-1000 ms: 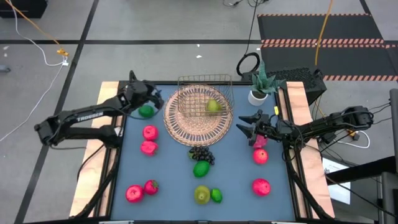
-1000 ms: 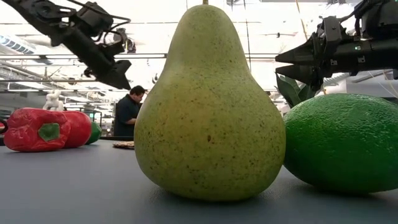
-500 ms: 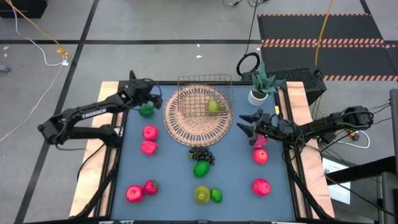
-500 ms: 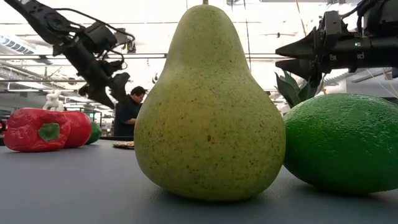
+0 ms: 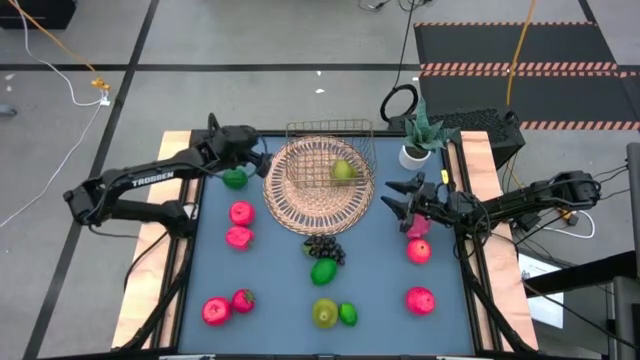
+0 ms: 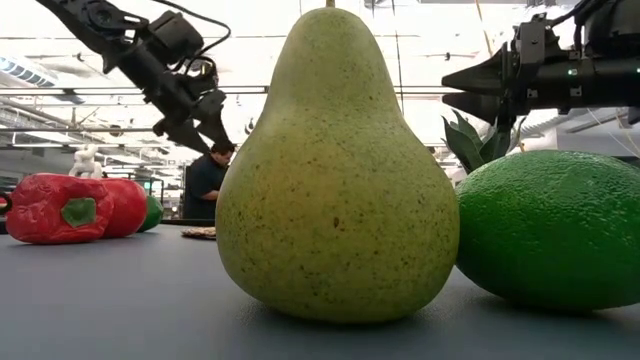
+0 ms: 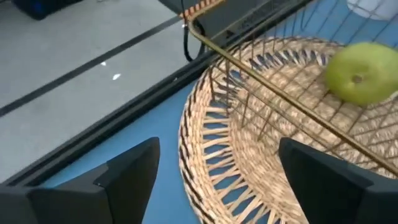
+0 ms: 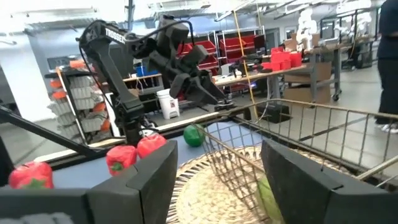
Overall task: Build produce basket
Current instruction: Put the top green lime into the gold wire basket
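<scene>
The round wicker basket [image 5: 320, 180] stands at the table's far middle, a wire frame [image 7: 280, 93] over its bowl. One yellow-green fruit [image 5: 343, 170] lies inside. My left gripper [image 5: 255, 155] hangs open and empty above the basket's left rim [image 7: 199, 155]. A green fruit [image 5: 235, 179] lies on the table just left of the rim. My right gripper [image 5: 390, 200] stands open and empty off the basket's right side, raised and pointing at the basket. More produce lies on the blue tabletop: red ones [image 5: 241, 212], a grape bunch [image 5: 323, 247], a pear [image 6: 335, 170].
A white pot with a green plant [image 5: 415, 150] stands at the far right, behind my right gripper. A pink fruit [image 5: 417, 229] lies under the right arm. Red fruits [image 5: 420, 299] and green ones [image 5: 347, 314] lie scattered toward the near edge. A person [image 6: 205, 180] stands beyond the table.
My left gripper has opened and moved toward the table's right, from above the green fruit to the basket's left rim. The green fruit has stayed on the table.
</scene>
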Robot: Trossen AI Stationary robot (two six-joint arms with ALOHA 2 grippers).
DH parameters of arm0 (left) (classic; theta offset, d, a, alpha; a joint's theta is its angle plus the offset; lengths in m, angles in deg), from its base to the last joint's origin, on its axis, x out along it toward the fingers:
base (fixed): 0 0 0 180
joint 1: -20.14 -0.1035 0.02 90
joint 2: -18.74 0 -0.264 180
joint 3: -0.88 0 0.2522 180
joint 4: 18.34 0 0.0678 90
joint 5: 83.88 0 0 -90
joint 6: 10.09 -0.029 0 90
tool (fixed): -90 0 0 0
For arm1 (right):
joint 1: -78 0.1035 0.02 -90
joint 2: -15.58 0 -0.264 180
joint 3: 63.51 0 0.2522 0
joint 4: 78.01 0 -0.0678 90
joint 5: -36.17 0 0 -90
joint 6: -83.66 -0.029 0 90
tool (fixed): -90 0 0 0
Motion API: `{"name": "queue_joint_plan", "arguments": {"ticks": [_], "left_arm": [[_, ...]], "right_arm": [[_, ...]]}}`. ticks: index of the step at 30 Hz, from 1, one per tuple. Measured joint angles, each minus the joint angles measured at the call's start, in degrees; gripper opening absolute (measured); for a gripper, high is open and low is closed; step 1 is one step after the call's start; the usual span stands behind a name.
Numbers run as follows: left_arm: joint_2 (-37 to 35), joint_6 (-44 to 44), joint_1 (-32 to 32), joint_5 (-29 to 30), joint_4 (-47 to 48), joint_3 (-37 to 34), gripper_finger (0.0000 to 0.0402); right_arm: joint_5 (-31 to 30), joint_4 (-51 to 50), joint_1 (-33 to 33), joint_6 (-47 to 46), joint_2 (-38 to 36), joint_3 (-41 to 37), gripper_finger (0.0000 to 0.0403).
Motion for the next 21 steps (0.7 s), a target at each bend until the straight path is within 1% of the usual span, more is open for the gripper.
{"name": "queue_joint_plan", "arguments": {"ticks": [3,7,10,13,16,21], "left_arm": [[1.19,-1.21,-0.04,-0.01,2.25,0.05,0.0317],[1.94,-2.20,-1.29,-4.51,8.29,0.66,0.0302],[1.94,-3.10,-2.38,-5.35,15.16,3.89,0.0291],[1.90,-6.74,-3.19,-4.88,22.50,7.19,0.0286],[1.92,-9.04,-4.53,-3.21,25.67,7.73,0.0294],[4.30,-10.16,-6.73,-3.69,32.26,7.31,0.0325]], "right_arm": [[0.18,0.04,0.02,3.88,0.01,0.37,0.0245],[0.22,0.02,0.04,5.58,0.08,0.44,0.0264],[0.24,0.01,0.04,5.58,0.84,0.44,0.0280],[0.24,0.04,0.04,4.51,2.04,0.72,0.0296],[0.26,0.02,0.04,3.79,3.59,1.47,0.0309],[0.28,0.01,0.04,2.93,6.05,2.33,0.0320]]}}
